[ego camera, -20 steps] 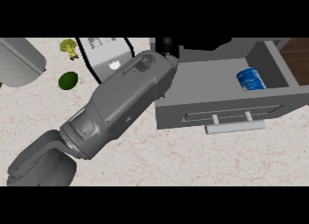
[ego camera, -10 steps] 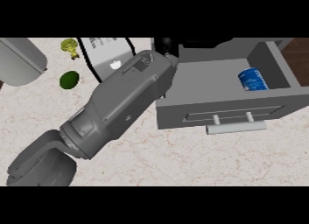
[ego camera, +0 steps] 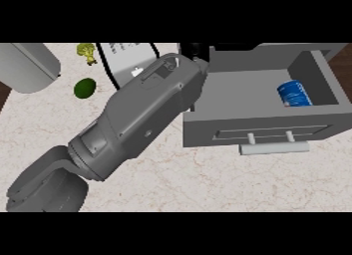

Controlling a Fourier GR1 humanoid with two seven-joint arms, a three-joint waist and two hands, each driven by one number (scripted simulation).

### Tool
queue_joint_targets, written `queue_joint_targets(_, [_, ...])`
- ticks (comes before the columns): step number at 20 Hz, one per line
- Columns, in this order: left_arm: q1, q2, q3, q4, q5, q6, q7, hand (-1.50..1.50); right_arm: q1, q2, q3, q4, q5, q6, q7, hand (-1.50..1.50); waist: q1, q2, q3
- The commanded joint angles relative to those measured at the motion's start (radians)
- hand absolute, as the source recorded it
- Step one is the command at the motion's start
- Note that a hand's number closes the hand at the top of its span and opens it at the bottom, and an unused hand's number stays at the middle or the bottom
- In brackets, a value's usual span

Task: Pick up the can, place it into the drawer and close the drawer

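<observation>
**One left hand (ego camera: 195,50) at the open drawer (ego camera: 237,97), can (ego camera: 294,93) inside**

Only a black patch of the left hand shows, at the drawer's rear left corner, beyond the end of a grey forearm (ego camera: 145,112) that slants across the counter (ego camera: 230,184). Whether its fingers are spread or curled cannot be told. The blue can sits inside the drawer, near its right wall, well apart from the hand. A green fruit (ego camera: 84,88) lies on the counter, well to the left of the drawer.

Pale counter (ego camera: 230,184): drawer (ego camera: 208,124), green fruit (ego camera: 84,88)
</observation>
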Motion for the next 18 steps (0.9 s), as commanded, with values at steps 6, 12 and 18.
queue_joint_targets(6, [-0.049, 0.000, 0.020, 0.020, 0.025, -0.003, 0.049, -1.50, -0.102, 0.019, 0.270, 0.063, 0.493, -0.041, -0.101, -1.50, 0.041, -0.004, 0.000])
queue_joint_targets(12, [0.034, 0.000, 0.018, -0.034, 0.013, 0.007, 0.007, -1.50, -0.289, 0.022, 0.429, 0.285, 0.769, -0.205, -0.139, -1.50, 0.062, -0.010, -0.001])
queue_joint_targets(18, [0.036, 0.049, 0.019, -0.059, -0.034, -0.004, 0.083, -1.50, -0.450, -0.018, 0.505, 0.504, 0.939, -0.285, -0.137, -1.50, 0.081, -0.019, -0.002])
